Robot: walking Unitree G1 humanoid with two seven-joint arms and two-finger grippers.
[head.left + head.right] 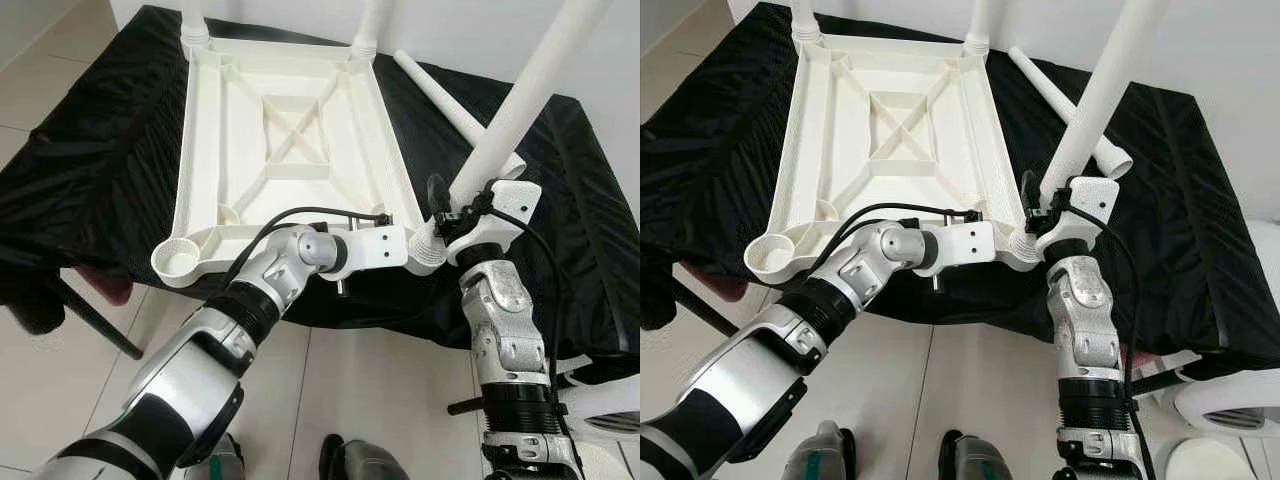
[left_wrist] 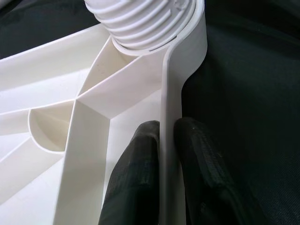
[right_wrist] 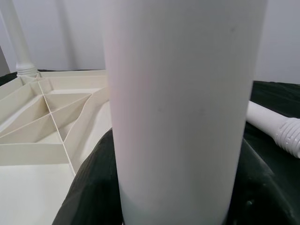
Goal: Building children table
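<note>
Upside-down white ribbed plastic tabletop (image 1: 290,150) lies on the black-draped desk (image 1: 90,170), its near rim pinched by the left gripper (image 2: 161,150) to steady it while the right gripper (image 1: 452,215), clamped around a white tubular leg (image 1: 520,100), seats it in the near-right corner socket.

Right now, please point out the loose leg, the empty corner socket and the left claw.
loose leg (image 1: 440,93), left eye view, mid shaft.
empty corner socket (image 1: 179,260), left eye view, inside cup.
left claw (image 2: 164,140), left wrist view, between fingertips.
</note>
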